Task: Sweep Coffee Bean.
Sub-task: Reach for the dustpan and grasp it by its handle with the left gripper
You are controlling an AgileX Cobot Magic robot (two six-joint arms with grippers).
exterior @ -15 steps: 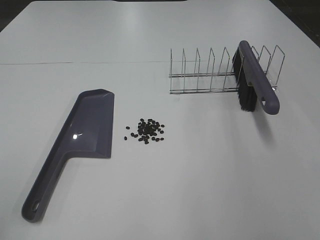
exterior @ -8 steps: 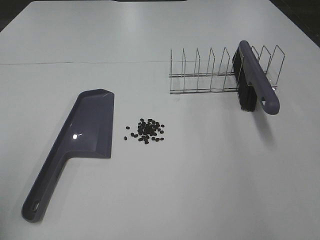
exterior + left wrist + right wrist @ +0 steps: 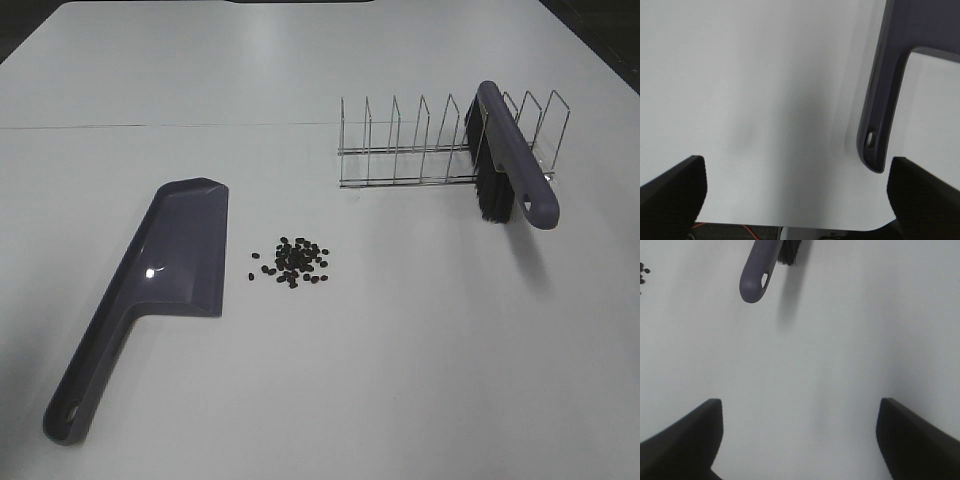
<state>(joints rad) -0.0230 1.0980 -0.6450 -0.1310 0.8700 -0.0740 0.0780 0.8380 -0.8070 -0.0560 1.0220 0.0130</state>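
Observation:
A small heap of dark coffee beans (image 3: pixel 295 261) lies on the white table (image 3: pixel 330 380), just right of a purple dustpan (image 3: pixel 160 285) that lies flat with its handle toward the front left. A purple brush with black bristles (image 3: pixel 508 165) leans in a wire rack (image 3: pixel 430 145) at the back right. Neither arm shows in the high view. My left gripper (image 3: pixel 800 190) is open above bare table beside the dustpan handle (image 3: pixel 882 115). My right gripper (image 3: pixel 797 432) is open over bare table, some way short of the brush handle tip (image 3: pixel 757 277). A few beans (image 3: pixel 644 274) show at that view's edge.
The wire rack has several upright dividers and stands at the back right. A thin seam (image 3: pixel 170 125) crosses the table behind the dustpan. The table's front edge (image 3: pixel 790 225) shows in the left wrist view, with wires below it.

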